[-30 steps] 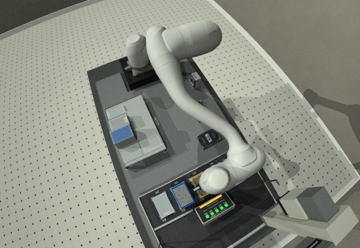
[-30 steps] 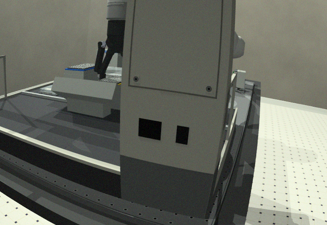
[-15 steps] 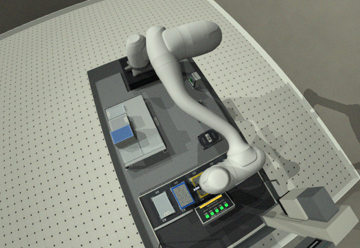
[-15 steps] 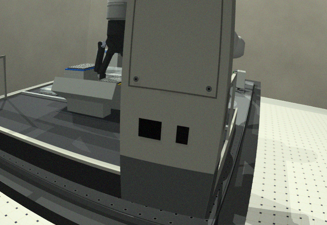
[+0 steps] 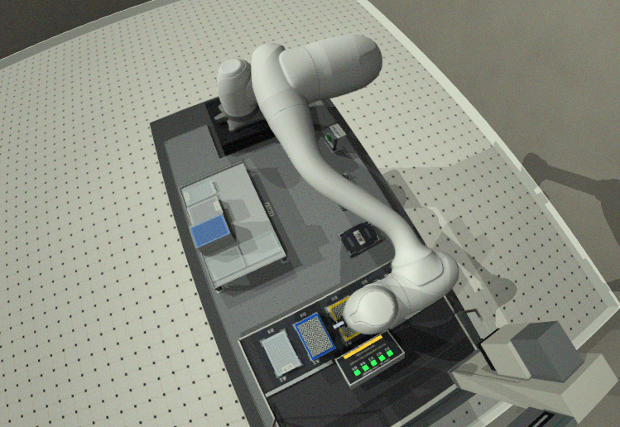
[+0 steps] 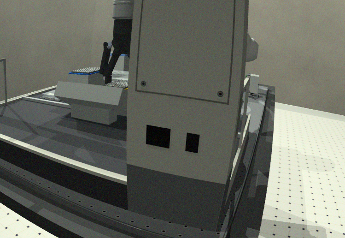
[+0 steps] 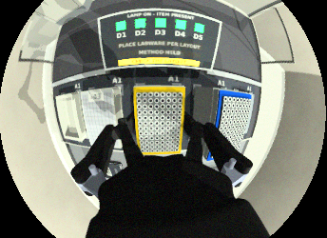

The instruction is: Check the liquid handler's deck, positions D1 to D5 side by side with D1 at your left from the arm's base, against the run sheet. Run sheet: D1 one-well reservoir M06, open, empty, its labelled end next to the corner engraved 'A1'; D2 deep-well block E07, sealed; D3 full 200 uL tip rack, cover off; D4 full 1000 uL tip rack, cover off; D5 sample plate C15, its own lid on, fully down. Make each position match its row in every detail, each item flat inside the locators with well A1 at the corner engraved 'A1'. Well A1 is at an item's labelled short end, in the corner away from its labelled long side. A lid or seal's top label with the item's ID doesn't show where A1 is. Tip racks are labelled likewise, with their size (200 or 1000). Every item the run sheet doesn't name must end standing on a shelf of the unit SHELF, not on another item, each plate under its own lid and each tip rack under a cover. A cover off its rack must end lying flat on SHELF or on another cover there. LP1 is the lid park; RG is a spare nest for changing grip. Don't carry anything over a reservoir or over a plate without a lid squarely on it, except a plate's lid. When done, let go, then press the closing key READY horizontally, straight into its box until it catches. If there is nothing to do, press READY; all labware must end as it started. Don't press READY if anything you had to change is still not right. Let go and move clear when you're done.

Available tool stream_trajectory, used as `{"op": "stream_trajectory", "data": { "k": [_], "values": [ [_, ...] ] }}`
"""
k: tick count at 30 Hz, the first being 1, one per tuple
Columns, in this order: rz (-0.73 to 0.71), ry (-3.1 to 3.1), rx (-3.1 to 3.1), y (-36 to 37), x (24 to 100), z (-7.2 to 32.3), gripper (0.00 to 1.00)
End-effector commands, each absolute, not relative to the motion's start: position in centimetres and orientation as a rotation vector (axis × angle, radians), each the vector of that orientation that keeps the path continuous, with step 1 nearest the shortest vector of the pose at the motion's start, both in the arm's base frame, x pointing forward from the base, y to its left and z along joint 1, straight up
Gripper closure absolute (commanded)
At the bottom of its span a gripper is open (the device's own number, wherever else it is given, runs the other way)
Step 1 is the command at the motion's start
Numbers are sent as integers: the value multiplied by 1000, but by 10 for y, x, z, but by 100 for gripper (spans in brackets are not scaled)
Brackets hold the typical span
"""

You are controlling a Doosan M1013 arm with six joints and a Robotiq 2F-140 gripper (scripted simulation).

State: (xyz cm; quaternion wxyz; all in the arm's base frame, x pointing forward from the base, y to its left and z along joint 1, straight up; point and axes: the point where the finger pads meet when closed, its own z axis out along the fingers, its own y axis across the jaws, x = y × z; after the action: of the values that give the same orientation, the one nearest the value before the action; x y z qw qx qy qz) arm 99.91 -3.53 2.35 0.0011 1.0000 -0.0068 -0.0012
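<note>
My gripper (image 7: 158, 116) is open, its fingers astride the long sides of the yellow-rimmed tip rack (image 7: 159, 102) (image 6: 118, 83) at D3, tips showing and no cover. The blue-rimmed tip rack (image 5: 314, 335) (image 7: 236, 117) (image 6: 84, 72) stands uncovered at D4. A pale, lidded-looking plate (image 5: 281, 352) lies at D5, its label toward the A1 edge. In the wrist view an open, pale reservoir (image 7: 69, 117) is at D1 and a light block (image 7: 98, 116) at D2, with a label near its A1 end. IDs are unreadable; the arm hides D1 and D2 in the top view.
SHELF (image 5: 257, 198) holds two pale plates (image 5: 199, 190) (image 5: 204, 211), a blue-topped rack (image 5: 209, 231) and flat, clear covers (image 5: 262, 248). The RG nest (image 5: 357, 242) and READY box (image 5: 337, 133) stand across. The lamp panel (image 5: 353, 362) (image 7: 109, 49) rises beyond the deck, all lamps green.
</note>
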Motion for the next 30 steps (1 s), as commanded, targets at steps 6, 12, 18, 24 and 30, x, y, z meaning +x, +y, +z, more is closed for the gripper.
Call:
{"op": "stream_trajectory", "data": {
  "k": [6,12,18,24,30],
  "values": [
    [0,-21,3140,-35,1000,38,34],
    [0,-21,3140,-35,1000,44,34],
    [0,-21,3140,-35,1000,54,34],
    [0,-21,3140,-35,1000,64,34],
    [0,-21,3140,-35,1000,71,34]
  ]
}}
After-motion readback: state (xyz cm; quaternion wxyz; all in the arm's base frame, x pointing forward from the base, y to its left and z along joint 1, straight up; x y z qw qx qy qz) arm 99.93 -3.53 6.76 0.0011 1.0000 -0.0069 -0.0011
